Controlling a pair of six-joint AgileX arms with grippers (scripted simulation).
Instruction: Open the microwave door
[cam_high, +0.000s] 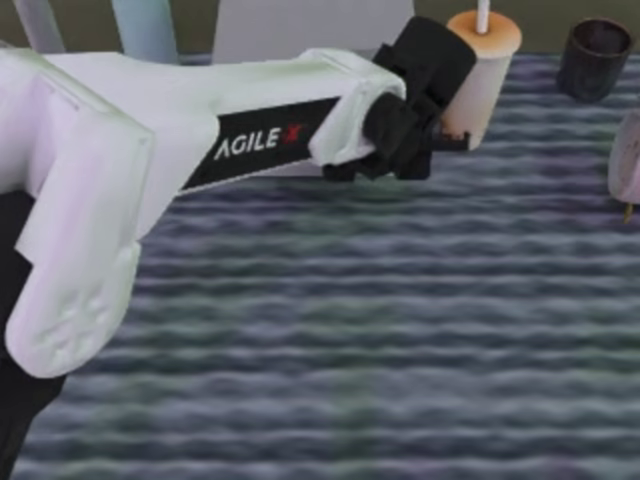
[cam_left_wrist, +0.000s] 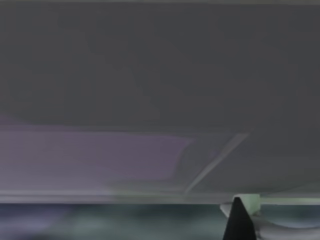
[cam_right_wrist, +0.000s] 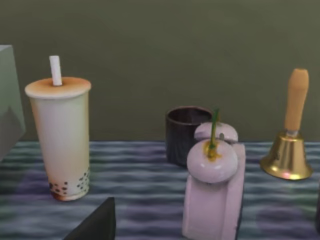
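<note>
The microwave (cam_high: 300, 30) stands at the table's (cam_high: 380, 330) far edge, left of centre. Just to its right stands a bubble tea cup (cam_high: 482, 75), then a dark cup (cam_high: 594, 58) farther right. A bell (cam_right_wrist: 289, 145) stands beyond, right of a pale dispenser (cam_right_wrist: 214, 195).

The white left arm (cam_high: 180, 140) covers most of the boxy light-grey microwave (cam_high: 300, 25), whose top is cut off by the top view's upper edge. The left pincer (cam_high: 440, 140) partly hides the tall orange-beige cup with straw (cam_high: 490, 70). In the left wrist view, the flat light-grey microwave door (cam_left_wrist: 160, 75) overflows the frame, blurred. One dark finger of the right pincer shows at the lower left of the right wrist view.
</note>
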